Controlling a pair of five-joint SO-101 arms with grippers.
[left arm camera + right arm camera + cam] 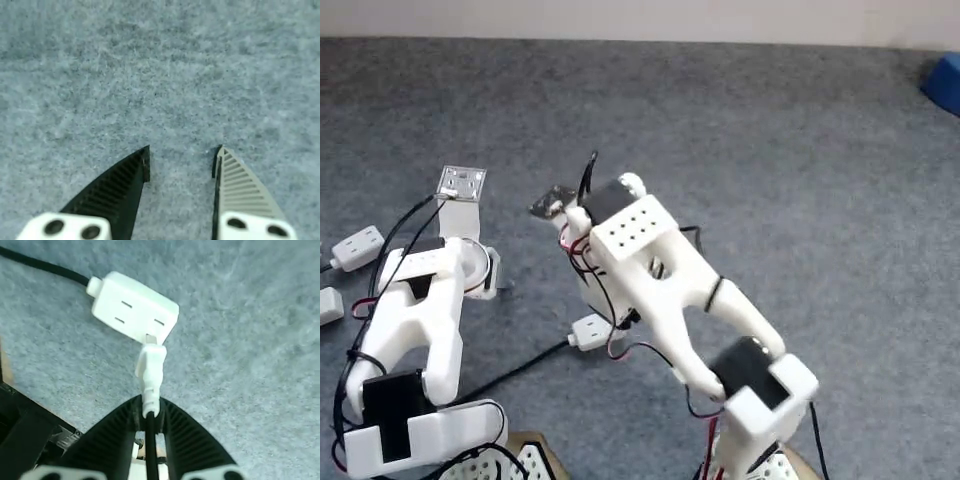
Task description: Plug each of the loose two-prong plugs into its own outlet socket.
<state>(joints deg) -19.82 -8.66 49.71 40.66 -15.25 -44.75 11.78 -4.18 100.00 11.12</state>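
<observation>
Right wrist view has your right gripper (149, 415) clamped on the white plug (151, 372), prongs meeting the outlet socket (132, 305) at its end, on the carpet (250, 340): you're mid-insertion, I judge, needing a square, straight push; your left gripper (181, 162) hangs part-open, empty.

No lettering, number or sign can be read on the outlet socket (131, 307) or plug (151, 375).

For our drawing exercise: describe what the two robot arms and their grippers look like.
Both the left arm and right arm are white moulded shells with black motors and thin red and black wires. The left gripper has one black and one pale ribbed, pointed finger; the right gripper has two black ones.
</observation>
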